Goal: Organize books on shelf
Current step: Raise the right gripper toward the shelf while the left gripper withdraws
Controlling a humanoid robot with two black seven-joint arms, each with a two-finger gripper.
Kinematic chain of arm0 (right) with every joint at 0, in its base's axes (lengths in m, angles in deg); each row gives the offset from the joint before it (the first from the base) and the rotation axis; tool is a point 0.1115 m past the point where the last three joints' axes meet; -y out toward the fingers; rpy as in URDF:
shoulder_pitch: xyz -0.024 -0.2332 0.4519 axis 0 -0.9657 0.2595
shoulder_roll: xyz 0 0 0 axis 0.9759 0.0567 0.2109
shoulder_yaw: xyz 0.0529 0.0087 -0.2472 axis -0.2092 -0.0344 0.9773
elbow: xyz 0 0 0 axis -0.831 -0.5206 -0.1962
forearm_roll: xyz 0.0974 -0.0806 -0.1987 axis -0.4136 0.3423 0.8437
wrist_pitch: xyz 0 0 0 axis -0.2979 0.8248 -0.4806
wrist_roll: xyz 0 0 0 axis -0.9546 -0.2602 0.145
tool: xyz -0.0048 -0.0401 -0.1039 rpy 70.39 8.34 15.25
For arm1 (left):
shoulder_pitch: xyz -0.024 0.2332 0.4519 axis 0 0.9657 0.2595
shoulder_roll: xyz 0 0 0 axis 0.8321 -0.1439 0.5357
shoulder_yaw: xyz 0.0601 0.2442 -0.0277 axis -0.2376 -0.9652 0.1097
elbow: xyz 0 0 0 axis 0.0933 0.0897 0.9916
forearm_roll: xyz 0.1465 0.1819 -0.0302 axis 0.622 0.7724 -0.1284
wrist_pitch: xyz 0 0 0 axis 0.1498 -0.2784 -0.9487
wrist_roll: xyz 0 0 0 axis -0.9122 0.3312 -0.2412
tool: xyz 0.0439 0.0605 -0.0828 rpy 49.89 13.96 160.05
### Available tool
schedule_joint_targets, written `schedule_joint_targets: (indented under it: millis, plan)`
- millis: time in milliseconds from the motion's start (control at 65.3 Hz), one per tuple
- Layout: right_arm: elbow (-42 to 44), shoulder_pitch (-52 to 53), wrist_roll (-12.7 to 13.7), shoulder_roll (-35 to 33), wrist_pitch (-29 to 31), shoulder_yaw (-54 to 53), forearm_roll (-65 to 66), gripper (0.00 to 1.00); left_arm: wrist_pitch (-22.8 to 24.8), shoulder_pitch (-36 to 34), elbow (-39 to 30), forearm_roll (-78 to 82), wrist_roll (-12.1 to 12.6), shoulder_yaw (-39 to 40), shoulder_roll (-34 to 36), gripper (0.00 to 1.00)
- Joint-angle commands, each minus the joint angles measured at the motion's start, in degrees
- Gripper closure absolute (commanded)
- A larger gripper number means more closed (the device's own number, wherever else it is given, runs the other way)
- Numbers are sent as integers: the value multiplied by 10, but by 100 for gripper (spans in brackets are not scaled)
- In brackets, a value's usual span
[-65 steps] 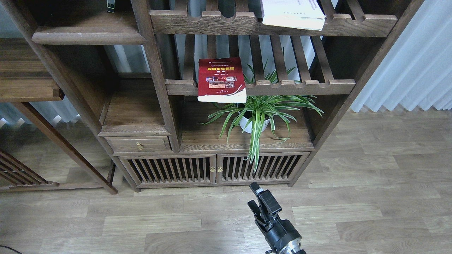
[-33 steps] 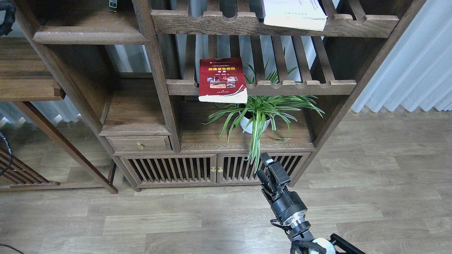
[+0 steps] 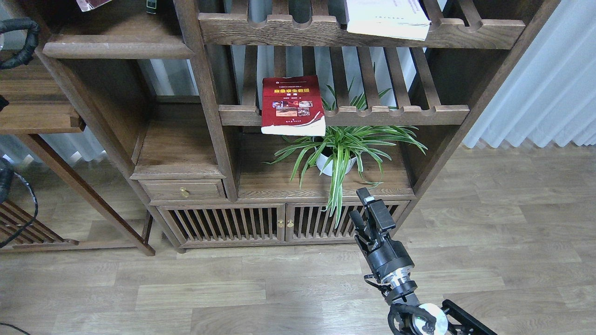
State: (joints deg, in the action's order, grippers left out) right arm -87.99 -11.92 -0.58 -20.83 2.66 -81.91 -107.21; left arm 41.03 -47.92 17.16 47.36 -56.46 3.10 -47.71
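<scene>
The red book (image 3: pixel 292 106) with a yellow title lies flat on the middle slatted rack, its near end overhanging the front rail. The white book (image 3: pixel 386 18) lies on the upper slatted rack at the top. A small maroon-and-white corner (image 3: pixel 91 3), perhaps the maroon book, shows at the top left edge above the shelf (image 3: pixel 116 48), a solid dark-brown board with a rounded front. My right gripper (image 3: pixel 367 211) is low in front of the cabinet doors, below the red book, fingers slightly apart and empty. My left gripper is out of view; only black arm parts (image 3: pixel 21 39) show.
A potted spider plant (image 3: pixel 342 149) stands on the lower board under the red book, with leaves hanging over the slatted cabinet doors (image 3: pixel 279 223). A small drawer (image 3: pixel 184 190) is at the left. White curtains (image 3: pixel 545 79) hang at the right. A wooden floor lies in front.
My right gripper has risen from the floor area up toward the cabinet doors and plant. Black left-arm parts and a maroon-and-white corner have come into view at the top left.
</scene>
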Motion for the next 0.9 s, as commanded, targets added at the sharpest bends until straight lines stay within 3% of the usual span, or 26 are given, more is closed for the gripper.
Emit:
schedule_joint_targets:
  millis: [0,199,306,551,796,888]
  plan:
    - [-2,-1,0,0,0,0,0,3,0,-7,-4,0,-10,0,0,93]
    - [-2,-6,-1,0,0,-1,-1,3,1,-4,-16,-1,-21,-12,-2,93]
    - [-3,-7,-1,-1,0,-2,-2,3,1,-3,-25,0,-40,-35,-5,93]
    - [-5,-7,-1,-1,0,-2,-5,3,0,0,-45,23,-38,-68,-5,92]
    - [-5,-10,-1,1,0,-2,-5,3,0,9,-45,53,-33,-70,-6,79]
    - [-5,-14,-1,0,0,-2,-5,2,-1,15,-45,55,-32,-72,-6,55]
